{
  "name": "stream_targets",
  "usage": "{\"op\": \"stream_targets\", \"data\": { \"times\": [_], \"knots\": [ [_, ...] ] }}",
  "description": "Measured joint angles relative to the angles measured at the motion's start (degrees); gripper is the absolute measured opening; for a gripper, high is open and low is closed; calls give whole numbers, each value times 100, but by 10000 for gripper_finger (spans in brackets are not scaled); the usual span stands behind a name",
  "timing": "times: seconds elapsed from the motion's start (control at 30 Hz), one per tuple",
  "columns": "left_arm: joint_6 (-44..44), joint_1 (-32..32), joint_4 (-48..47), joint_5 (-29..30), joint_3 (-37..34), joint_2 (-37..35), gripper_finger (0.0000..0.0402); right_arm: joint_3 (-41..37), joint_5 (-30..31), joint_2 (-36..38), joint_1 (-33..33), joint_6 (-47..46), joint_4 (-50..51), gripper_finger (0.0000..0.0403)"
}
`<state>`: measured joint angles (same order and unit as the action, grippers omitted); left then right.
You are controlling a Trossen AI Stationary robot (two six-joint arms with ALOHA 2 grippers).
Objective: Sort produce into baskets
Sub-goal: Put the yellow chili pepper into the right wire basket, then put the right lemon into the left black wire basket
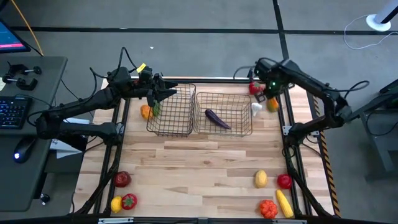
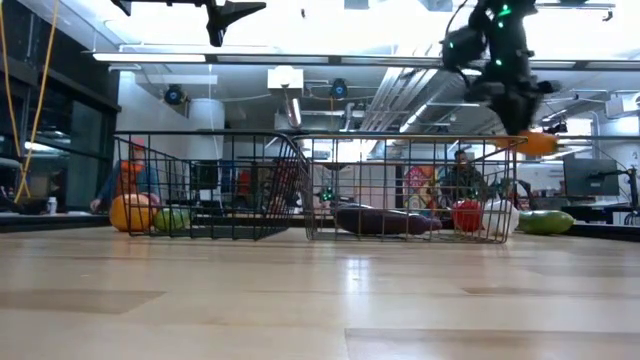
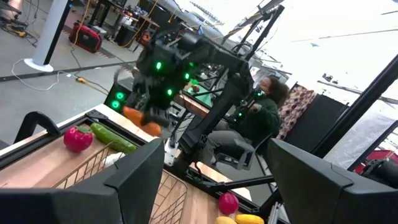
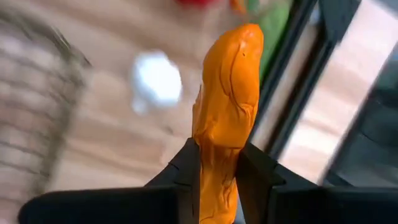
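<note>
Two dark wire baskets stand mid-table: the narrower one (image 1: 169, 111) on the left, and the wider one (image 1: 224, 114) with a purple eggplant (image 1: 217, 118) lying in it. My right gripper (image 1: 268, 98) hovers beyond the wider basket's far right corner, shut on a long orange piece of produce (image 4: 227, 93). Below it on the table lie a white piece (image 1: 256, 108), a red one (image 1: 254, 89) and a green one (image 2: 545, 222). My left gripper (image 1: 169, 94) hangs open and level over the narrower basket's far left corner, with nothing between its fingers. My right gripper pinches the middle of the orange piece between its two fingers (image 4: 186, 168). The fingers point steeply down from above. The piece sticks out sideways below the fingers (image 2: 535, 143), lifted clear of the table at about the height of the basket's rim.
An orange piece (image 1: 145, 112) and a green piece (image 1: 155, 109) lie left of the narrower basket. Near the front edge lie red and yellow pieces at the left (image 1: 122, 179) and several yellow, red and orange ones at the right (image 1: 268, 208). Bare wood lies between them.
</note>
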<state>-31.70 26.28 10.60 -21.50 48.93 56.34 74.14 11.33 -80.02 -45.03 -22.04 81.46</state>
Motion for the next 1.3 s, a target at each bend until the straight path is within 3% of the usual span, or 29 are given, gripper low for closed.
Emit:
{"op": "stream_targets", "data": {
  "times": [0.3, 0.57, 0.67, 0.97, 1.13, 1.23, 1.3],
  "knots": [
    [-17, -2, -5, 0, 2, 0, 275, 288, -2049, 65, 627, 146, -2067, 58],
    [-13, -1, -3, 0, 2, 0, 275, 288, -2272, 65, 1886, 124, -2310, 66],
    [-7, 0, -3, 0, 2, 0, 275, 288, -2196, 65, 2181, 15, -2218, 95],
    [2, -2, -3, 2, 2, 0, 275, 288, -2105, 65, 2344, 130, -2341, 248],
    [7, 0, -5, 2, 2, 0, 275, 288, -2961, 65, 2390, 85, -2323, 284],
    [226, -2, -21, 20, 2, 0, 275, 288, -3676, 65, 2680, -185, -1732, 285],
    [366, -2, -44, 73, 2, 0, 275, 288, -3826, 65, 3016, -365, -1145, 285]
  ]
}}
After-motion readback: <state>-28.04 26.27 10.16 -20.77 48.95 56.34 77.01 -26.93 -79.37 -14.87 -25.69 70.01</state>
